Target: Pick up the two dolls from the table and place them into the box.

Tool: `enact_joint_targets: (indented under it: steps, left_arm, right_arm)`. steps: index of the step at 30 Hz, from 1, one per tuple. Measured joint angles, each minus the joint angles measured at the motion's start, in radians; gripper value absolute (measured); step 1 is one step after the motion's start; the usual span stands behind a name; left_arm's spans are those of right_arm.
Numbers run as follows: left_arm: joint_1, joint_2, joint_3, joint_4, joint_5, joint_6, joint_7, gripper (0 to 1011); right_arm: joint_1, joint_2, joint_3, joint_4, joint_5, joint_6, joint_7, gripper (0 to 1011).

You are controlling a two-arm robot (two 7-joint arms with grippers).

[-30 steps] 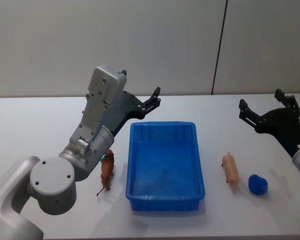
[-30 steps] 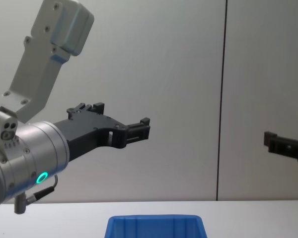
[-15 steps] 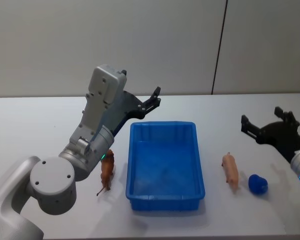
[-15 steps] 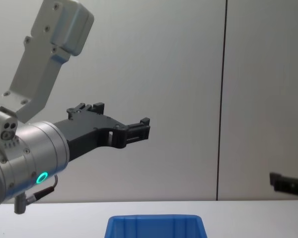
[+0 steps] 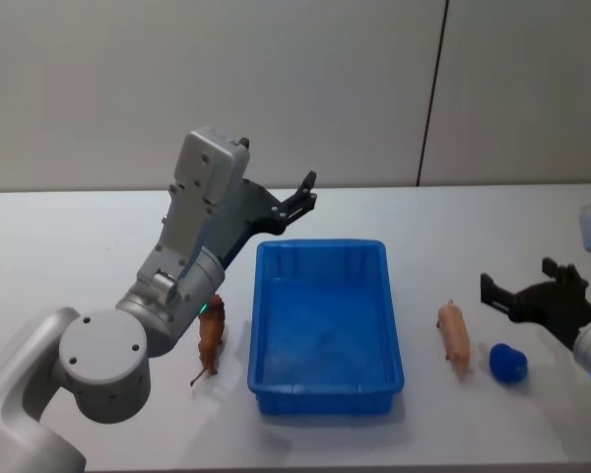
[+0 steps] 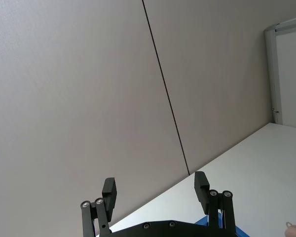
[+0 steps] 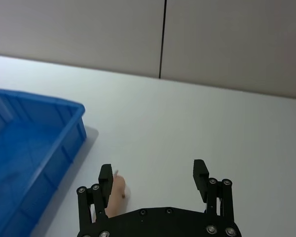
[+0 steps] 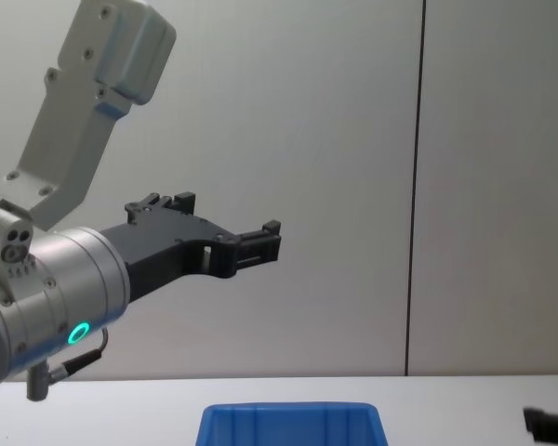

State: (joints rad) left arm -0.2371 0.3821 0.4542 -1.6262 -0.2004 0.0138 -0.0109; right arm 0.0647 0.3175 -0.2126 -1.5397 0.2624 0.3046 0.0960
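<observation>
The blue box (image 5: 325,379) stands in the middle of the white table (image 5: 69,236). A brown animal doll (image 5: 210,340) lies just left of the box, partly behind my left arm. A pink pig doll (image 5: 454,335) lies to the right of the box. My left gripper (image 5: 300,197) hangs open and empty high over the box's far left corner, also seen in the chest view (image 8: 263,243). Low to the right of the pink doll (image 7: 118,195), my right gripper (image 5: 520,278) is open, with nothing between its fingers (image 7: 200,174).
A small round blue object (image 5: 508,364) sits on the table right of the pink doll, below my right gripper. The box's far rim (image 8: 293,413) shows low in the chest view. A grey wall runs behind the table's far edge.
My right gripper has come down and back toward me, from high over the far right of the table to low beside the pink doll. The left arm has not moved.
</observation>
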Motion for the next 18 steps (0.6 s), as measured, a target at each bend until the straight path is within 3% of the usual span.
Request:
enact_joint_targets:
  steps: [18]
  left_arm:
    - [0.0,0.0,0.0,0.0,0.0,0.0,0.0,1001]
  right_arm:
    - [-0.038,0.018,-0.003,0.026,-0.023,0.105,0.02,1001]
